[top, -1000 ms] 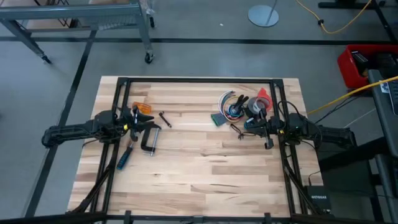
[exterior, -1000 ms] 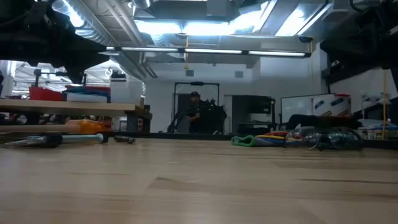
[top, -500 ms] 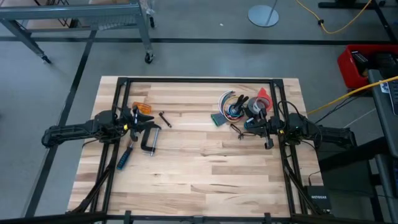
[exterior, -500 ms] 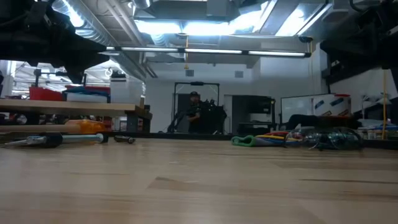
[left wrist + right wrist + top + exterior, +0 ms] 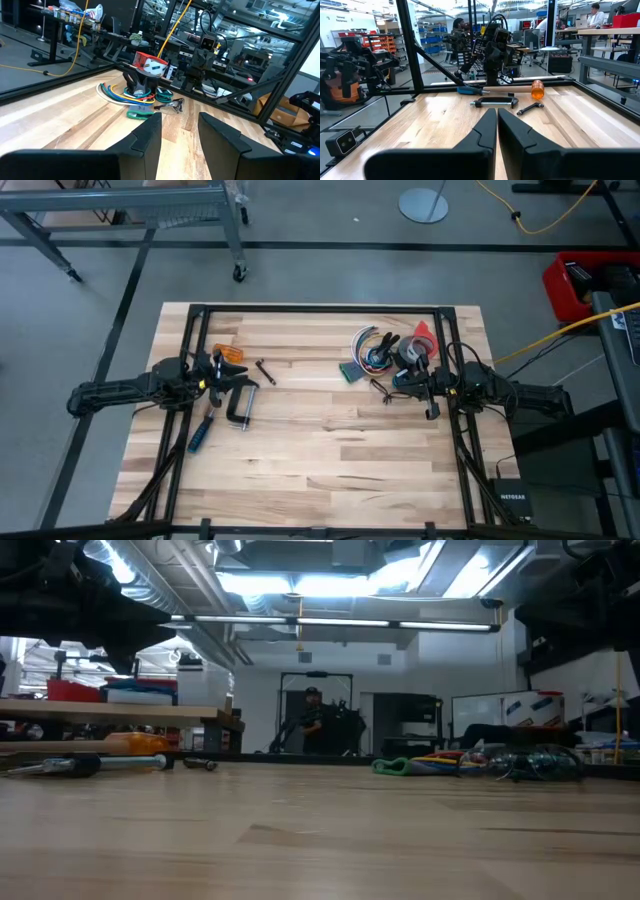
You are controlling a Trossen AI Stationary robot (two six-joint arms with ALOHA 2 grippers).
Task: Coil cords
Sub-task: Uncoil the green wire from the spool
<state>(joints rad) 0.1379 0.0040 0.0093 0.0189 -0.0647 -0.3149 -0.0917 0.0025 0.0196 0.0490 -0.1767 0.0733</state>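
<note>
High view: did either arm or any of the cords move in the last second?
Nothing visibly changed. The left end effector is open by the clamp, the right end effector is shut beside the cords, and neither holds anything.

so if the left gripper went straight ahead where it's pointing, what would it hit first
Probably the right arm across the table; the bare wood between looks free, though depth is hard to judge from the left gripper.

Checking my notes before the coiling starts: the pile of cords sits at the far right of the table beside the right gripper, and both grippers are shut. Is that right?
Not quite. Only the right gripper is shut; the left gripper stands open, as the left wrist view shows. The pile of cords does sit at the far right of the table beside the right gripper.
</note>
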